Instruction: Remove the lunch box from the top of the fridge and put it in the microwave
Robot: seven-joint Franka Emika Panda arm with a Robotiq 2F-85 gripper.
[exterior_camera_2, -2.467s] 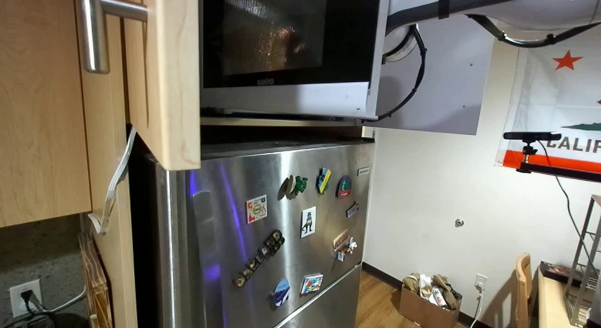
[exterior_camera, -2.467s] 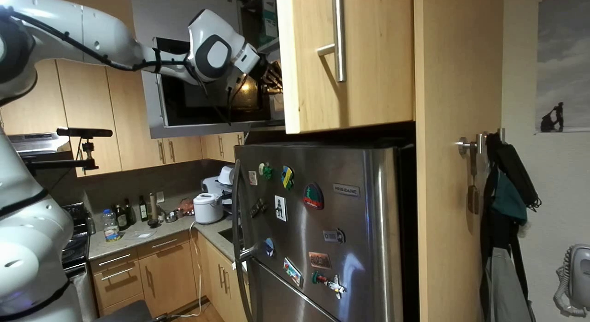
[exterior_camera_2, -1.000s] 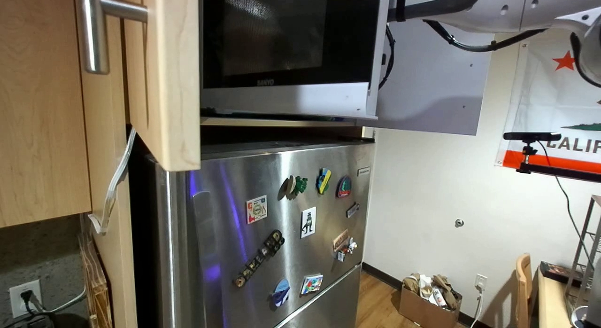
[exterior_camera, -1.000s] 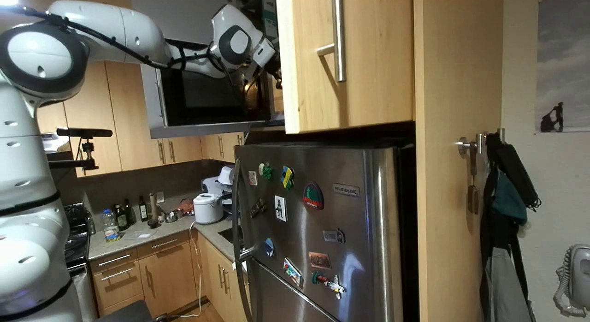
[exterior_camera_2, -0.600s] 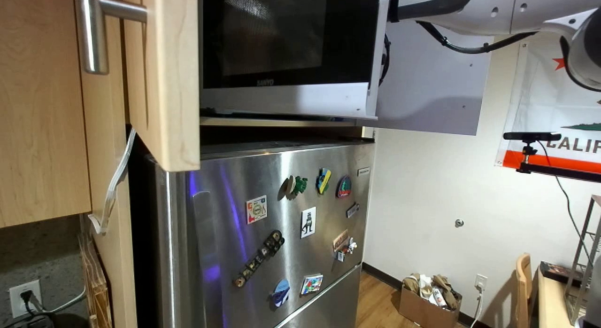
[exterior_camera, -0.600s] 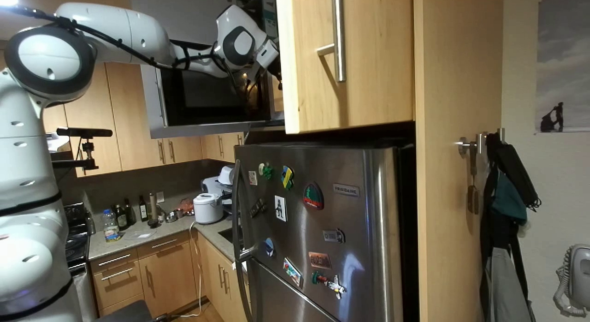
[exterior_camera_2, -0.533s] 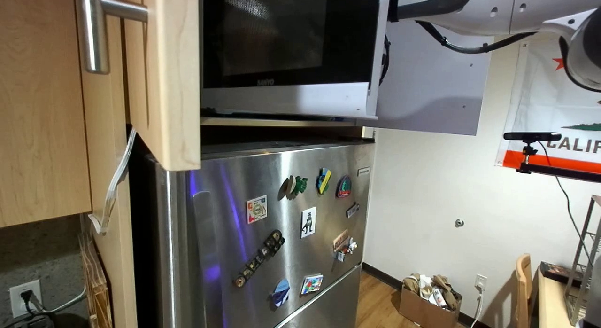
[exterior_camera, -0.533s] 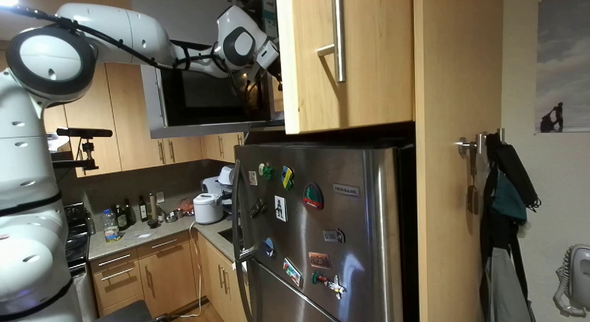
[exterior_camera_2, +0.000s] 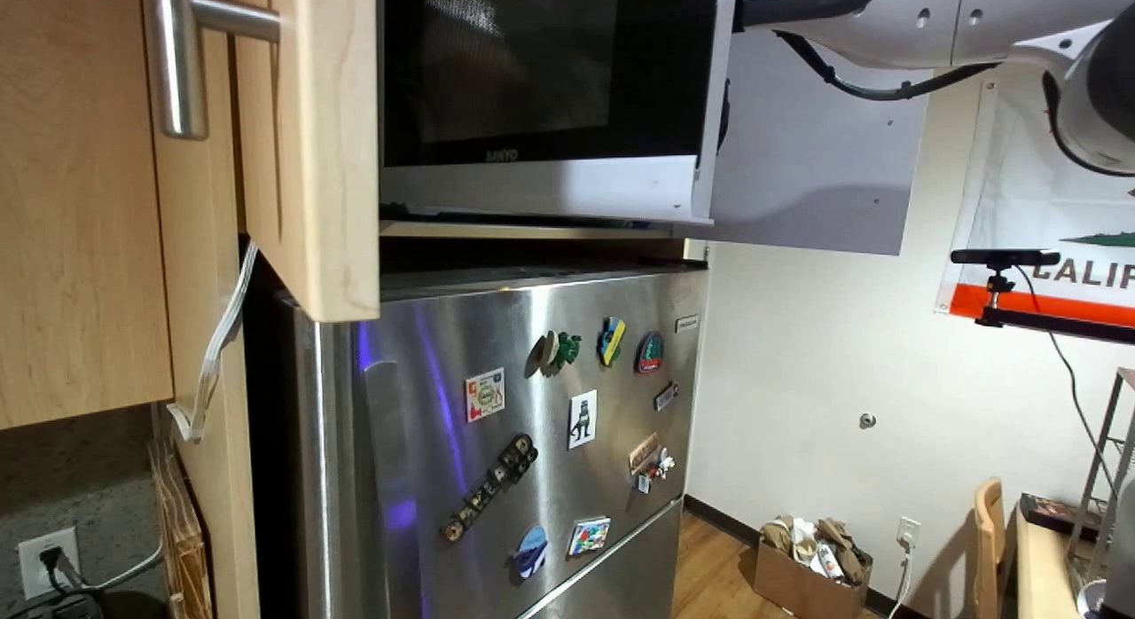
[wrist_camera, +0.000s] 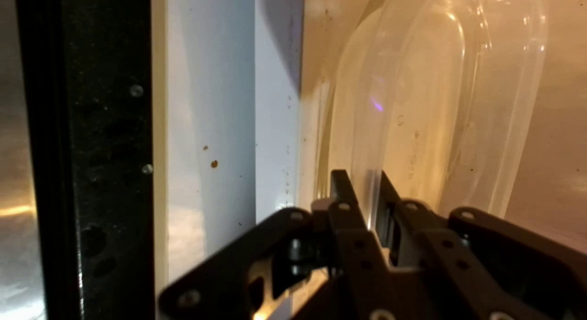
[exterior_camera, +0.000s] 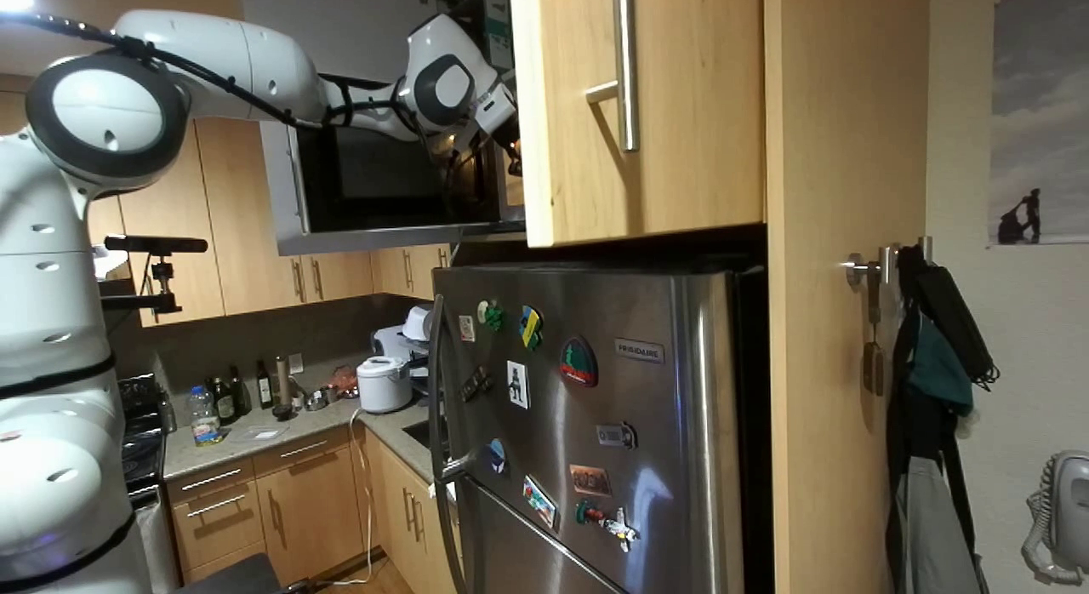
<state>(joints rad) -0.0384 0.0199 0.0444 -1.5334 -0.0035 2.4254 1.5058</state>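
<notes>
The lunch box [wrist_camera: 412, 104] is a clear, rounded plastic container in the wrist view, inside the warm-lit microwave cavity. My gripper's [wrist_camera: 363, 178] fingers stand close together, one on each side of the box's near rim, which fills the narrow gap. The gripper [exterior_camera: 515, 158] is mostly hidden behind the wooden cabinet door in an exterior view. The microwave's [exterior_camera: 374, 185] door stands open; its outer face with silver trim [exterior_camera_2: 550, 189] shows in an exterior view. The fridge [exterior_camera: 672, 492], also in an exterior view [exterior_camera_2: 426, 353], stands below. The lunch box is hidden in both exterior views.
An open wooden cabinet door [exterior_camera: 664, 177] stands close beside the gripper. A grey door panel [exterior_camera_2: 825, 158] hangs open near the arm. The microwave's pale lower frame [wrist_camera: 275, 127] lies just left of the fingers. The counter [exterior_camera: 315, 424] with a rice cooker [exterior_camera: 384, 385] is lower down.
Since 2.5 seconds ago the arm has moved right in an exterior view, taking the gripper deeper behind the cabinet door. In the last half second it has moved slightly further in and down.
</notes>
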